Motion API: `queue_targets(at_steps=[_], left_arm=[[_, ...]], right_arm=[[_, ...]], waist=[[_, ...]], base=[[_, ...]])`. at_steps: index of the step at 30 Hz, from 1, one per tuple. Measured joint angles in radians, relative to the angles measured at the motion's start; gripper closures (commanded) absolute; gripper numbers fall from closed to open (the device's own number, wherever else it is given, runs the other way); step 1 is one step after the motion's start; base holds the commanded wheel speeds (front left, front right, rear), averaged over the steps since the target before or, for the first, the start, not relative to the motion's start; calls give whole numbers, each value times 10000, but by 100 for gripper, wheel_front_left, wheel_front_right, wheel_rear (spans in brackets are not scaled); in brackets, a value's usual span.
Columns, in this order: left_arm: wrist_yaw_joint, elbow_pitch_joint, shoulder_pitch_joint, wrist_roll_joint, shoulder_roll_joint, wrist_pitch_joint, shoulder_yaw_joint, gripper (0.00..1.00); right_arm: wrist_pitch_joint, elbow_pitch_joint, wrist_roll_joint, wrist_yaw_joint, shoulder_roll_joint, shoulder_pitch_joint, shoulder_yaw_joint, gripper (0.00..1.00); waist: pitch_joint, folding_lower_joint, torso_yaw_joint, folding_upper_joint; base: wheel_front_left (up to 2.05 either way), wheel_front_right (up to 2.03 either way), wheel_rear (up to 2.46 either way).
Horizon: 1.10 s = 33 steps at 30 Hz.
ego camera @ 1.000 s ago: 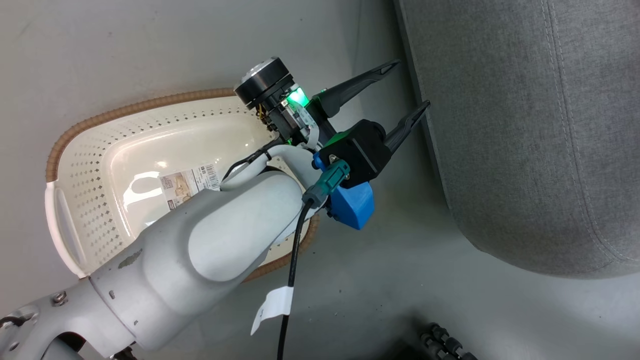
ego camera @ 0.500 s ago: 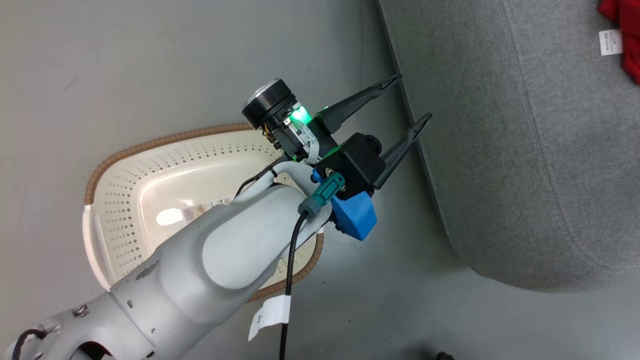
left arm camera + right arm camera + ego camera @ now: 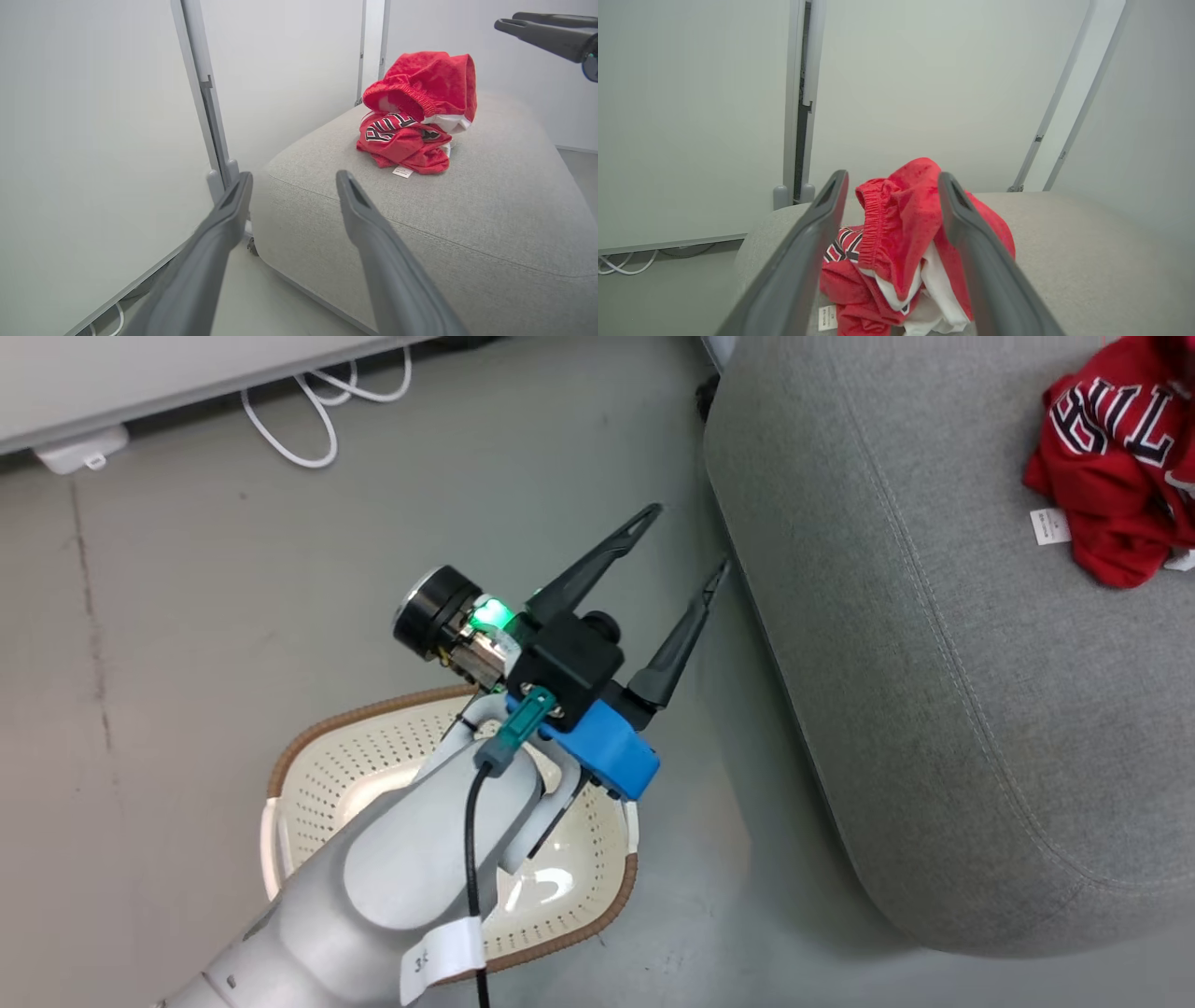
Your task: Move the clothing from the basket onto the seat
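Clothing (image 3: 1116, 476) lies in a red heap on top of the seat (image 3: 934, 709), well in from the seat edge nearest the basket (image 3: 355, 765). Black and white letters show on it. A second ago the head camera saw only a corner of the heap. The camera has swung since then, so more of the heap has come into sight. The basket sits on the floor beside the seat, its shiny white bottom showing. The left claw (image 3: 688, 537) hangs over the floor just beside the seat's edge, fingers wide apart and holding nothing, same as before. The right claw (image 3: 893, 173) is up above the seat and points at the heap, fingers wide, holding nothing.
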Motion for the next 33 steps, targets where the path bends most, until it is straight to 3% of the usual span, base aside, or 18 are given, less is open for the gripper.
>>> queue_targets(at_steps=[10, 21, 33], left_arm=[[330, -1106, 1808, 742, 173, -10, 2671, 0], [-79, -1584, 3708, 1630, -184, -13, 5271, 0], [-686, -1987, 5430, 2395, -865, -13, 7277, 0]], right_arm=[[0, -167, -81, 0, 460, 320, 1484, 0], [2, -140, -48, 0, 894, 742, 2926, 0], [0, -157, 128, 0, 1471, 1839, 3432, 0]], waist=[[-1253, 0, 934, 0], [-2410, -1, 1930, 0], [-3410, -1, 2540, 0]], base=[[0, 0, 0], [0, 0, 0], [0, 0, 0]])
